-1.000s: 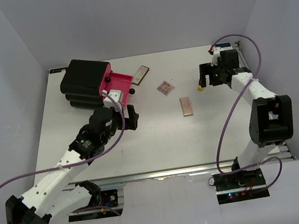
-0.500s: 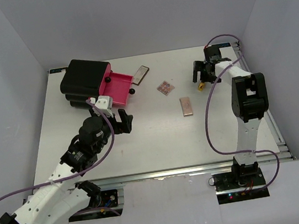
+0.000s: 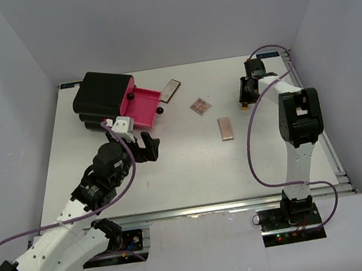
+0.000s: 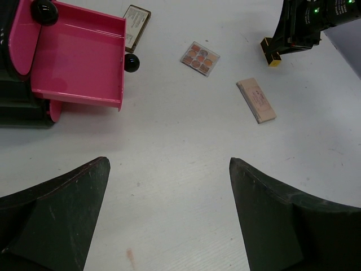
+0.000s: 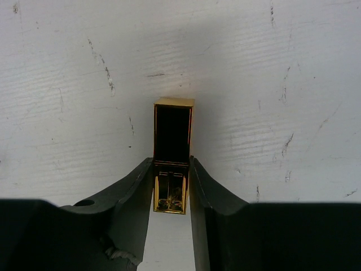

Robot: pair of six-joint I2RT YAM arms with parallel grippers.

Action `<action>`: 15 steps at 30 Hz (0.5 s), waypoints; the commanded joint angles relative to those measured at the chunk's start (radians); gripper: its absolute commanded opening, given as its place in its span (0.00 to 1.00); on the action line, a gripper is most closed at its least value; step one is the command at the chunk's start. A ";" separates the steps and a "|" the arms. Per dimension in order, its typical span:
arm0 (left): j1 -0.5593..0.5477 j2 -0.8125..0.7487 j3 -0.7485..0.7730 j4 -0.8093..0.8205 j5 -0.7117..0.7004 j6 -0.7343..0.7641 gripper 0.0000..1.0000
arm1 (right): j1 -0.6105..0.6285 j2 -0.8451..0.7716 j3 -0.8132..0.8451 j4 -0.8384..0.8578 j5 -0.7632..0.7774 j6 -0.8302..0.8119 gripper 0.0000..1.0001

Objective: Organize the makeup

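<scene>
Leftmost, at the far left of the white table (image 3: 192, 167), stands a black organizer box (image 3: 102, 101). One pink drawer (image 3: 142, 107) is pulled out of it toward the right, with a round black knob (image 4: 131, 62) on the drawer's front.

Just near of the drawer, the left gripper (image 3: 142, 147) hangs above bare table. Its two dark fingers (image 4: 56, 214) are spread wide with nothing between them, and it touches none of the makeup.

Just beyond the drawer's right corner lies the grey flat compact (image 3: 170, 90), set at an angle and close beside the drawer. To its right, apart from it, the square palette (image 3: 199, 106) lies flat, showing a grid of small pink and tan pans. Farther right and nearer, the pink rectangular palette (image 3: 225, 128) lies flat on its own, with its long side running roughly near to far.

On the far right of the table, the right gripper (image 3: 248, 94) is down at the surface. Its jaws are pressed in on a small gold-and-black tube (image 5: 172, 164), one finger (image 5: 135, 192) on each long side. In the right wrist view, the tube's black half sticks out past the fingertips over the scuffed white surface, and its gold half sits between the pads. Whether the tube rests on the table or is lifted off it cannot be told.
</scene>
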 commanded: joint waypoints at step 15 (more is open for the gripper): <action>0.002 -0.103 -0.022 -0.011 -0.138 -0.053 0.98 | 0.162 -0.272 -0.098 0.142 -0.454 -0.462 0.08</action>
